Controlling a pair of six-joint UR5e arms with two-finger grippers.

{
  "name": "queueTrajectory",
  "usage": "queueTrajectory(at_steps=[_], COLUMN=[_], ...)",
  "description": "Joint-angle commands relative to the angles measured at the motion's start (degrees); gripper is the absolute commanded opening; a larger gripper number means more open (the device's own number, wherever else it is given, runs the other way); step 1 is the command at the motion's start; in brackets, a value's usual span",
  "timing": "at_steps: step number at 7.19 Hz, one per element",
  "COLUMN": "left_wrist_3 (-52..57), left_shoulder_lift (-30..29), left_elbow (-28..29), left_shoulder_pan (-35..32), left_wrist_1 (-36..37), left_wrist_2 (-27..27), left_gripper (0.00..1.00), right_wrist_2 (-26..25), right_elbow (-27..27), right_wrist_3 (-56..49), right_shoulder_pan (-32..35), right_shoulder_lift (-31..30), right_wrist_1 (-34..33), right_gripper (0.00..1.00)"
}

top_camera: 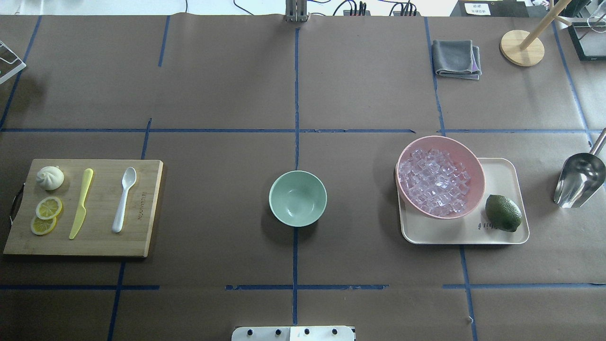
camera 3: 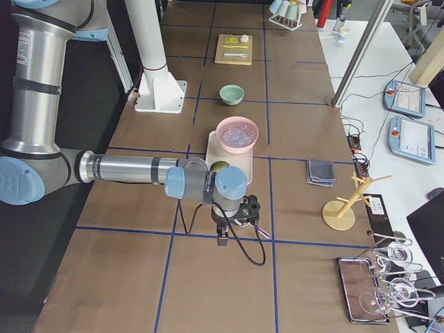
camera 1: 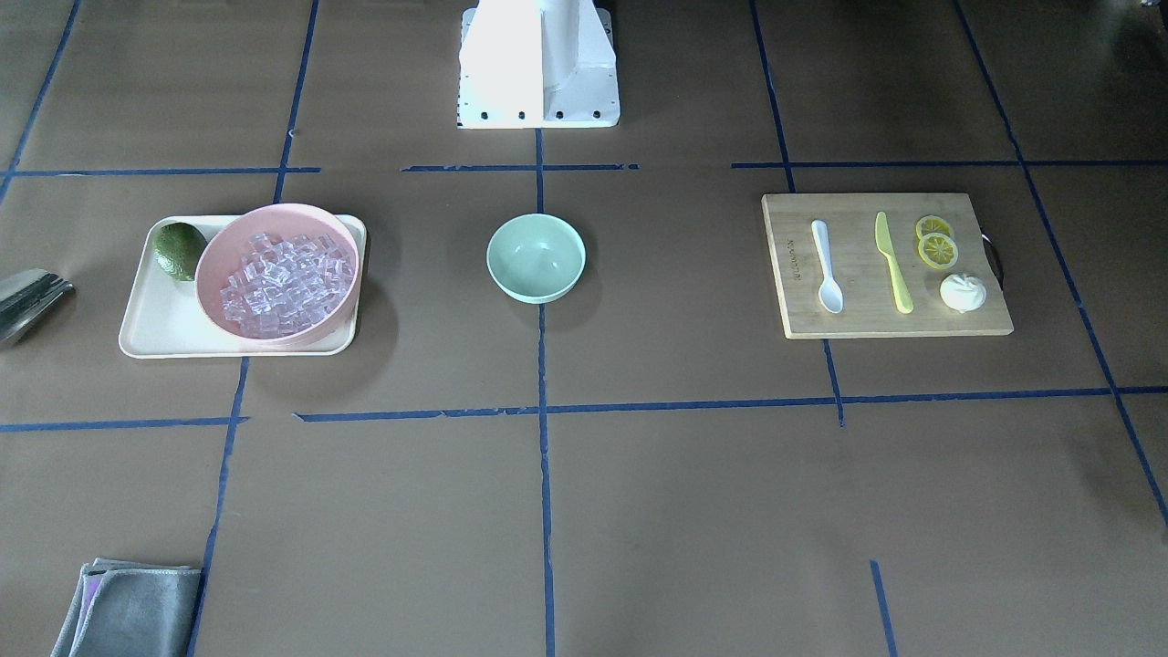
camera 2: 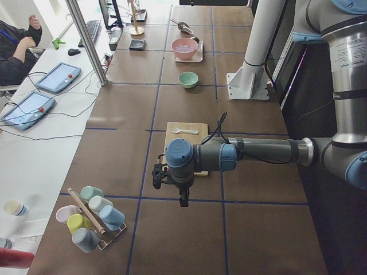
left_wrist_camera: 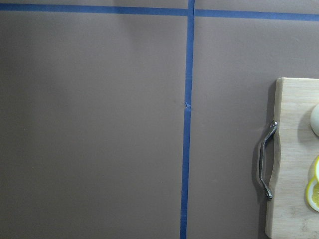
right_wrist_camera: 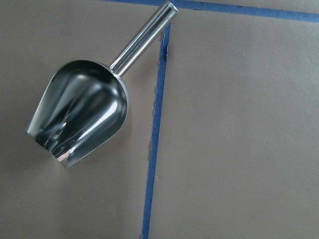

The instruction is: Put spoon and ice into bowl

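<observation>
Mint bowl (top_camera: 298, 198) sits empty mid-table; spoon (top_camera: 124, 199) on the left board (top_camera: 99, 237), ice (top_camera: 435, 182) in the pink bowl (top_camera: 479, 176) right. The left gripper (camera 2: 183, 200) and right gripper (camera 3: 222, 238) seem empty; both are wide open.

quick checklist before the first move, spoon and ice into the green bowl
1. Bowl empty: ok.
2. Spoon lies free on the cutting board, apart from the knife: ok.
3. Ice heaped in the pink bowl, open from above: ok.
4. Metal scoop empty, on the table beside the tray: ok.
5. Left gripper and right gripper open: ok.
</observation>
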Motion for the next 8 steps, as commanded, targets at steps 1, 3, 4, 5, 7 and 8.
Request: queueTrajectory(at_steps=[1, 3, 4, 5, 7, 8], left_wrist_3=[0.0, 0.1, 0.1, 0.1, -1.5, -4.1], left_shoulder_lift=[0.0, -0.3, -0.4, -0.5, -4.6, -6.9], left_elbow=[0.0, -0.1, -0.1, -1.0, 0.2, 0.8], left_shoulder_pan=[0.1, 0.2, 0.4, 0.7, 3.1, 3.2], left_wrist_1=[-0.1, -0.2, -0.2, -0.2, 0.1, 0.1], left_wrist_2=[0.0, 0.0, 0.0, 0.0, 0.0, -0.4], left_gripper=[1.0, 1.0, 1.0, 1.0, 1.0, 1.0], right_wrist_2=[0.0, 0.0, -0.1, -0.1, -0.1, -0.2], right_elbow=[0.1, 0.2, 0.3, 0.2, 1.3, 1.2], right_wrist_3=[0.0, 0.0, 0.0, 0.3, 0.4, 0.5], right_shoulder_pan=[-0.1, -0.1, -0.1, -0.1, -0.1, -0.2], right_shoulder_lift=[0.0, 0.1, 0.2, 0.1, 3.0, 3.6], right_wrist_1=[0.0, 0.0, 0.0, 0.0, 0.1, 0.1], right_gripper=[1.0, 1.0, 1.0, 1.0, 1.0, 1.0])
